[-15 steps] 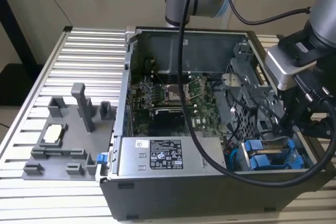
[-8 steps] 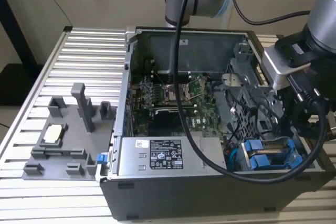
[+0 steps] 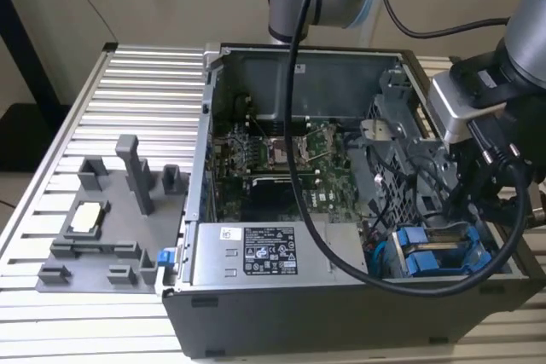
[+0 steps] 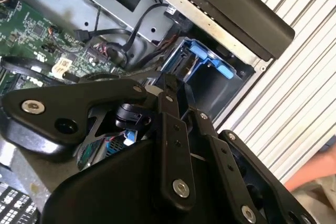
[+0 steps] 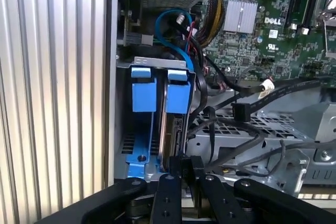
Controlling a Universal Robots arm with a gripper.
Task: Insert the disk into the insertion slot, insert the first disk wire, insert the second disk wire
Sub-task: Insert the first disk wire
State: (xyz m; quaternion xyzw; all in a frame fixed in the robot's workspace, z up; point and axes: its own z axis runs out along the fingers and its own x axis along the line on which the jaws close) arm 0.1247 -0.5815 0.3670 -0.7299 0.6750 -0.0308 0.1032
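Two blue tabs [image 5: 143,90] stand side by side in the slot [image 5: 157,61], first wrist view. Disk [image 5: 175,129] sits edge-on behind the tab nearer the board [image 5: 262,35], most of its length inside the slot. Hand [image 5: 187,163] is narrow and looks pinched on the disk's near end. The contact itself is partly hidden by the linkage.

Step in hand, by my reading: disk insertion, late stage. Wires [image 5: 239,111] lie loose over the cage just beside the slot with one connector free, so neither wire step looks done. Finishing the seat would call for a straight push along the slot with no tilt, and a release that does not snag the wires.

Views: the exterior view adds the whole case [image 3: 256,304] on the slatted tabletop [image 3: 145,83]. The arm reaches into the corner at that view's right, and a grey fixture [image 3: 102,228] sits well apart. The first wrist view adds disk-to-slot alignment. The second wrist view looks past the linkage at the slot's blue.
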